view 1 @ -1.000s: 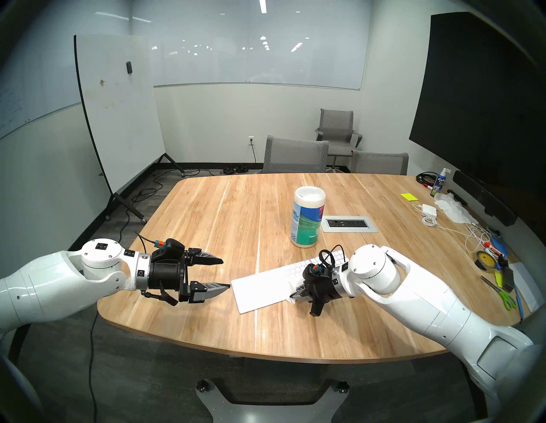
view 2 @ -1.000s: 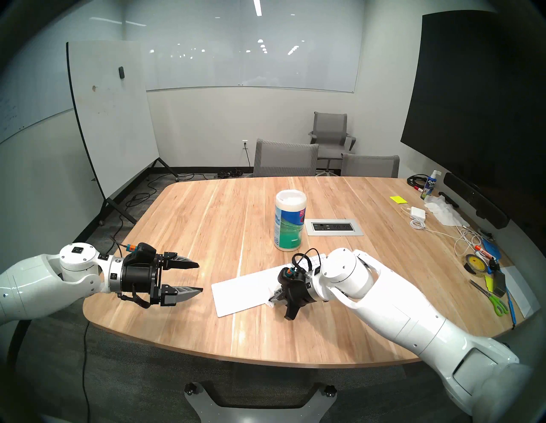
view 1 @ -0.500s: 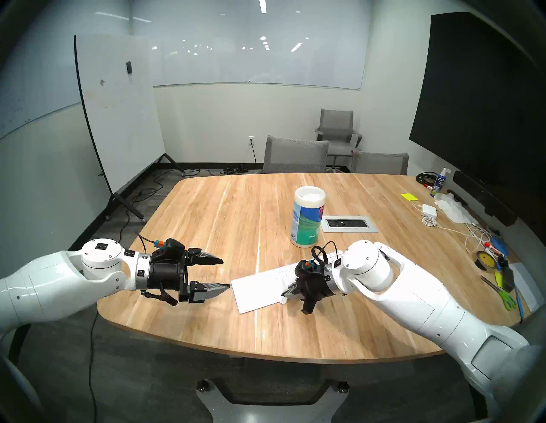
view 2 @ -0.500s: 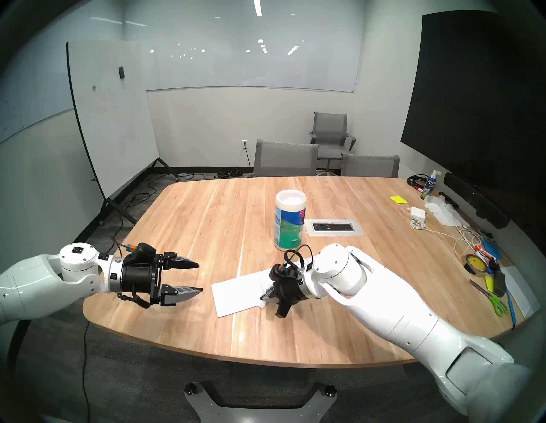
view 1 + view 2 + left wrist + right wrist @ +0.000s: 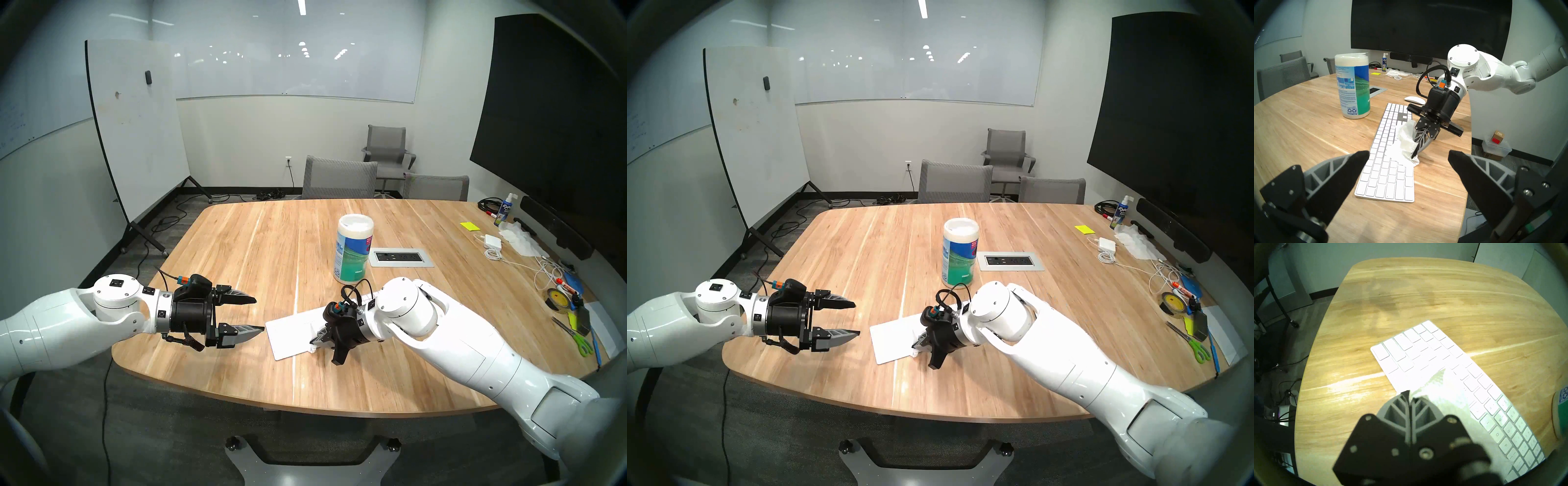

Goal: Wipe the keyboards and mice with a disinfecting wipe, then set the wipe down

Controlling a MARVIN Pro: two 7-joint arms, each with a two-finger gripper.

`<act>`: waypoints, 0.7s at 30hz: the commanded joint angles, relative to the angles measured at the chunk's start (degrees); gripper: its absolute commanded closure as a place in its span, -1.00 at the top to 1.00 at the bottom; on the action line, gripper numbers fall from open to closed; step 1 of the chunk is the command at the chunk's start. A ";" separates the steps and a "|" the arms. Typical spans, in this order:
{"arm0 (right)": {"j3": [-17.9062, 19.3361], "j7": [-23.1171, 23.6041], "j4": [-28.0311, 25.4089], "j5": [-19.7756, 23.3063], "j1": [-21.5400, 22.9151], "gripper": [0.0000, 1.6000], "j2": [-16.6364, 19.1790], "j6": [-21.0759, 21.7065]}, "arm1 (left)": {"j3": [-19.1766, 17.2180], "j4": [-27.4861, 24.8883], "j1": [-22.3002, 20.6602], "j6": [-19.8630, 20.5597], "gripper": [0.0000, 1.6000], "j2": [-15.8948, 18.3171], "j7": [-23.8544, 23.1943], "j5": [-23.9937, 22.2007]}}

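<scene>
A slim white keyboard (image 5: 288,334) lies slanted near the table's front edge. My right gripper (image 5: 314,343) is shut on a crumpled white wipe (image 5: 1405,140) and points down, pressing it onto the keys along the front edge, toward the keyboard's left end. The right wrist view shows the shut fingertips (image 5: 1407,393) with the wipe (image 5: 1440,392) trailing over the keyboard (image 5: 1423,348). The white mouse (image 5: 1414,100) sits beyond the keyboard's far end and is hidden behind the right arm in both head views. My left gripper (image 5: 259,314) hovers open and empty just left of the keyboard.
A tall wipe canister (image 5: 353,253) stands behind the keyboard. A power outlet panel (image 5: 400,257) is set into the table to its right. A charger, cables, tape and scissors (image 5: 582,342) clutter the right side. Chairs (image 5: 339,178) stand at the far edge.
My right gripper has slid the wipe leftward along the keyboard, toward its left end. The left arm has not moved.
</scene>
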 commanded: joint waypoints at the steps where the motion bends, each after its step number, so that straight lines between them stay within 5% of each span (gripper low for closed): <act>1: -0.31 -0.68 -1.37 0.05 0.66 -1.00 -2.59 0.67 | -0.58 -0.12 -0.56 -0.23 1.00 -0.09 0.04 -0.32; 21: -1.78 -2.14 -2.52 -0.49 0.65 -1.00 -4.49 2.84 | -0.57 -0.12 -0.57 -0.24 1.00 -0.09 0.04 -0.33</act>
